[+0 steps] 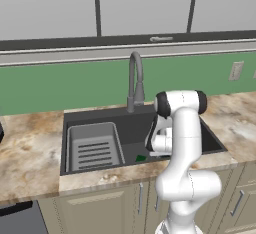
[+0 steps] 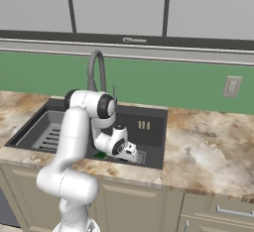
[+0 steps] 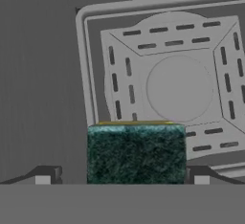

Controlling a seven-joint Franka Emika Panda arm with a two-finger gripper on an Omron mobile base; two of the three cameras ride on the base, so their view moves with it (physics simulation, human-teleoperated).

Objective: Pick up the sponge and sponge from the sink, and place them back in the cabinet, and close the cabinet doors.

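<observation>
One sponge point(image 3: 136, 153), dark green scrub side up with a thin yellow edge, lies on the floor of the dark grey sink point(image 1: 64, 128) beside the square drain plate point(image 3: 179, 86). My gripper point(image 3: 122, 180) is low over it and open, one dark fingertip on each side of the sponge with gaps between. In the base views a second sponge shows as a small green patch point(image 1: 141, 158) point(image 2: 100, 154) near the sink's front wall, partly hidden by the arm. Cabinets and cabinet doors are in view.
A light grey ribbed rack point(image 1: 95, 145) fills the sink's left half. The tall grey faucet point(image 1: 135, 78) stands at the back rim. Marble counter point(image 2: 208, 151) runs both sides. Short beige doors point(image 1: 100, 210) sit below and flat grey wall cabinets point(image 1: 145, 3) above.
</observation>
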